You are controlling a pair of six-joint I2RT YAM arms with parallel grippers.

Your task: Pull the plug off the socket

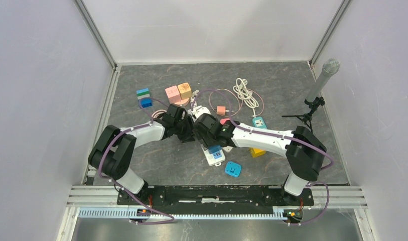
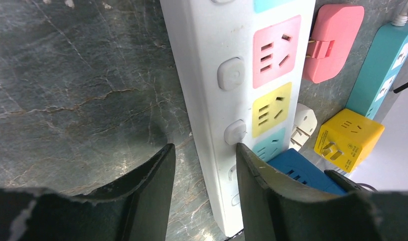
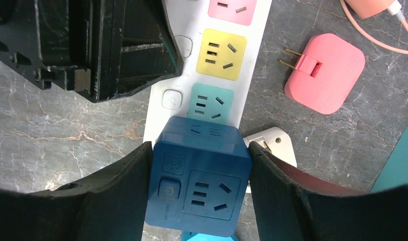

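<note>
A white power strip (image 2: 201,75) with pink, yellow and teal sockets lies on the grey table; it also shows in the right wrist view (image 3: 156,115). A dark blue cube plug (image 3: 199,181) sits over the strip's near end, also seen in the top view (image 1: 215,150). My right gripper (image 3: 200,148) is shut on its two sides. I cannot tell whether its prongs are still in the socket. My left gripper (image 2: 206,150) is open, one finger on the strip's face by the switches, the other on the table beside it.
A pink flat plug (image 3: 324,73), a white plug (image 3: 274,140), a yellow cube adapter (image 2: 348,138) and a teal strip (image 2: 387,65) lie right of the power strip. A blue square adapter (image 1: 233,168) lies nearer. Coloured cubes (image 1: 172,93), a coiled cable (image 1: 246,93) and a microphone (image 1: 322,80) stand behind.
</note>
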